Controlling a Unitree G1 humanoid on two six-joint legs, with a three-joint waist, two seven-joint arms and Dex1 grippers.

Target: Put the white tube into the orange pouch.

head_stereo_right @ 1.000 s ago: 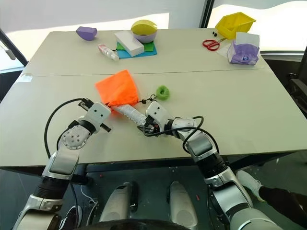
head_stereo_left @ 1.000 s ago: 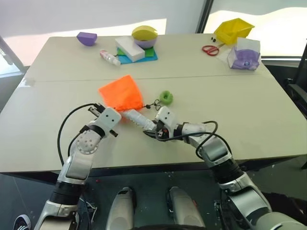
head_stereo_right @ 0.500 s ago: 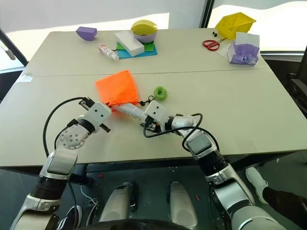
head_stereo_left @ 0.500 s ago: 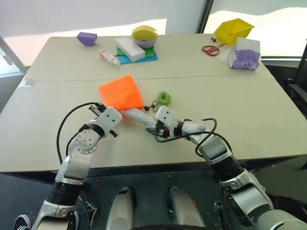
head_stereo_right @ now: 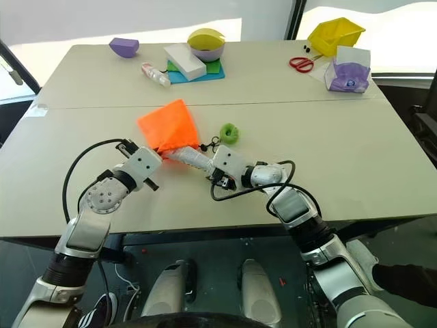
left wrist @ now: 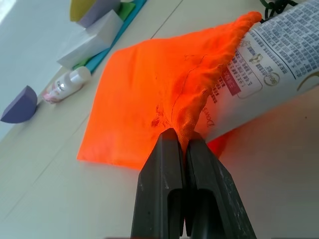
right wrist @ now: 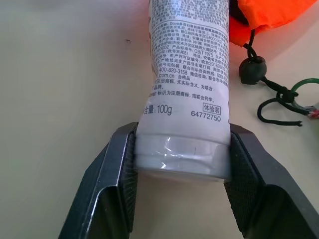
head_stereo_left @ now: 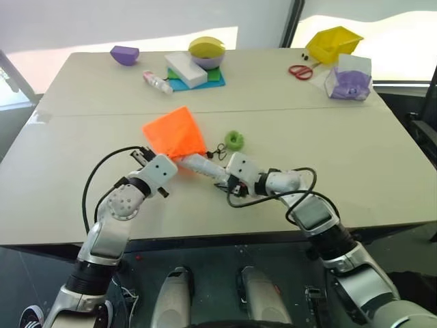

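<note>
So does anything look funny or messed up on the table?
Nothing is spilled or broken. The only odd-looking bit is the white tube: it sticks halfway out of the orange pouch, held by the right gripper, while the left gripper pinches the pouch's bunched-up edge.

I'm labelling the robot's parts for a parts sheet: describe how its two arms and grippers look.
Both arms are silver-grey and white segmented shells with black joints, and a round perforated disc sits at the left elbow. A loose black cable loops beside each forearm. The left gripper and right gripper each have a white boxy wrist housing and two flat black fingers; the right fingers' pads look finely textured.
</note>
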